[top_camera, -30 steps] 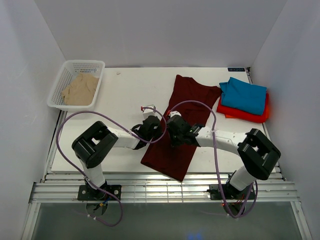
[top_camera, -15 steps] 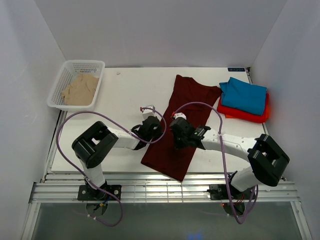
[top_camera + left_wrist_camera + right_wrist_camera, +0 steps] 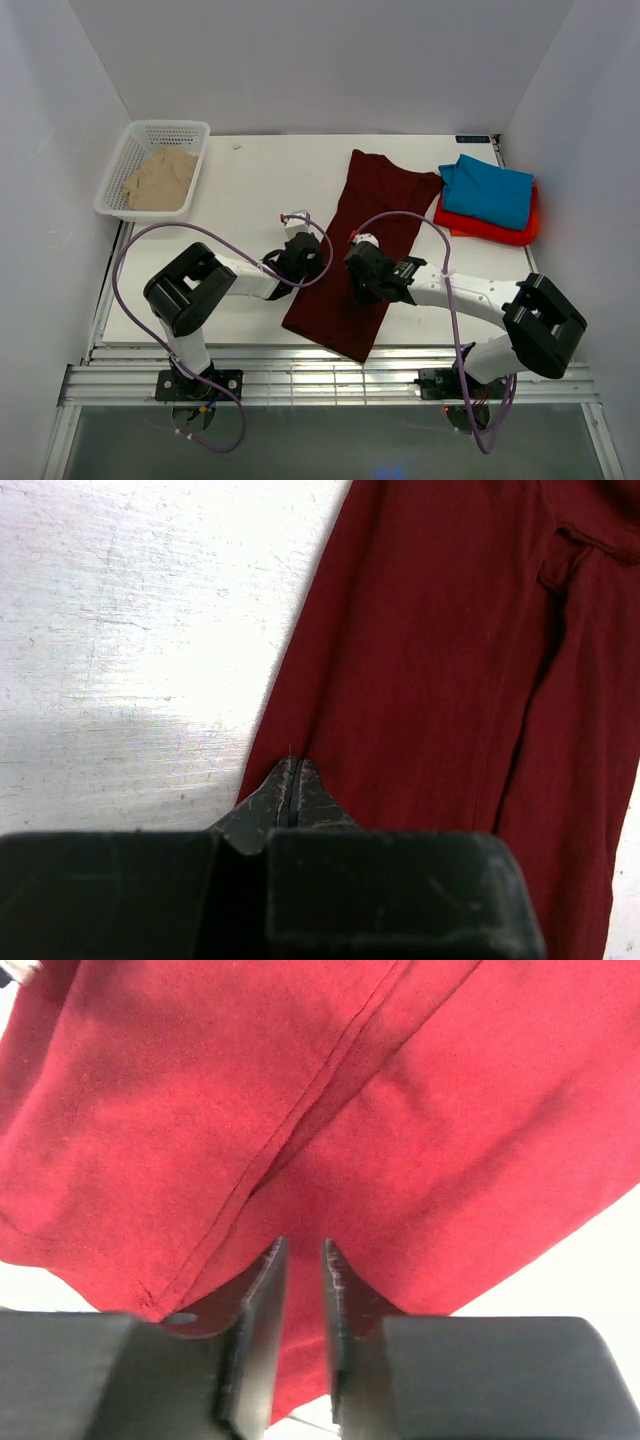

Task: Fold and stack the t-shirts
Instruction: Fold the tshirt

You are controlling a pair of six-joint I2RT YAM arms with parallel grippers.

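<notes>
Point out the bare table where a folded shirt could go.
Widest bare patch: far-centre table, between the basket and the maroon shirt. Crowded: mid-table, with left end effector and right end effector at that shirt; far right, the stacked teal shirt.

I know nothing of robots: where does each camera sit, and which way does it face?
Top camera: fixed above and behind, looking down on the table; left arm, right arm, maroon shirt, basket and blue shirt show.
Left wrist camera: on the left arm, looking past its closed left gripper at the maroon shirt's edge and bare table.
Right wrist camera: on the right arm, looking past its slightly parted right gripper, close onto the shirt.
Shared: all three see the maroon shirt.
</notes>
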